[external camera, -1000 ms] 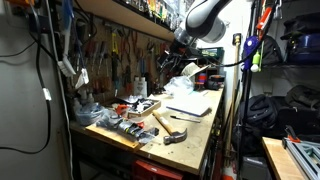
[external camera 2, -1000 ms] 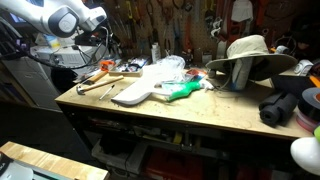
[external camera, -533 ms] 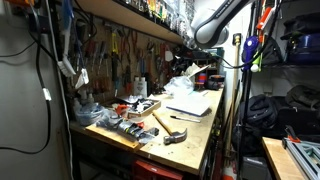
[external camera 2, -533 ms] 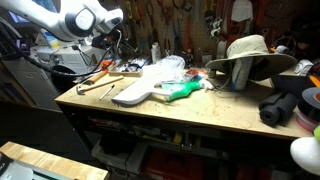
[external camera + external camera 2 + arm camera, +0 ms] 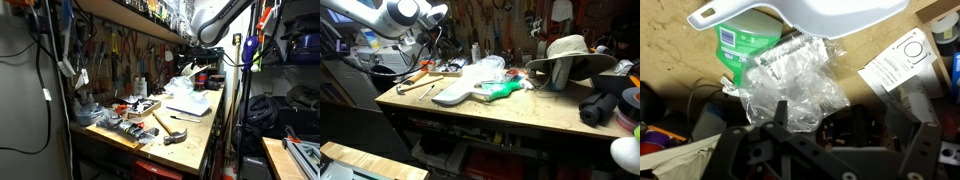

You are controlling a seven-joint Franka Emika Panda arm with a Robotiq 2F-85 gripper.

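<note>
Hanging over a cluttered wooden table (image 5: 520, 115) in a tool-lined workshop, the jaws are standing apart, empty, above a crumpled clear plastic bag (image 5: 795, 85) lying against a green-labelled container (image 5: 740, 45); dark shadow is swallowing their tips.

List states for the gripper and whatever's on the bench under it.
gripper: open, empty, above the bench
plastic bag: crumpled, lying loose below the gripper
green container: lying down
white scoop: lying flat on the bench
hammer: lying flat
hat: crown up
</note>
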